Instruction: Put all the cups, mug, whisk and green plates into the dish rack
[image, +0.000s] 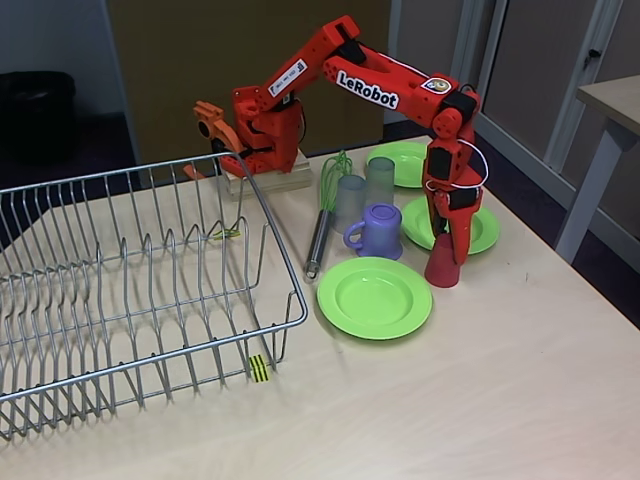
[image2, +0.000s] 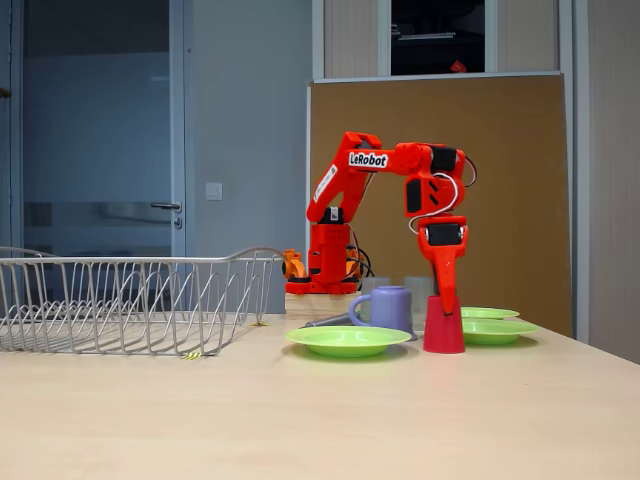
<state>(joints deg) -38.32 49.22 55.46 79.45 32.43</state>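
My gripper points straight down at the red cup. The cup stands upside down on the table, just beside the near green plate. My fingers reach down to the top of the cup, and from the low side view my gripper seems to touch it. I cannot tell if my fingers are spread wide or pinching the cup. They are too small and too red against the red cup.

The dish rack is far off to the left in the high view, and nothing is in it yet. The purple mug stands close by, with two grey-blue cups behind it. The whisk lies next to them. Two more green plates lie behind the red cup.

Here is what I think could go wrong. The cup is smooth and gets thinner toward the top, so my fingers could slide off it if I squeeze too softly. If I push down crooked, the cup could tip over and roll onto a plate. If I swing toward the rack too low, the cup could bump the mug or hit the rack's wire edge and drop.
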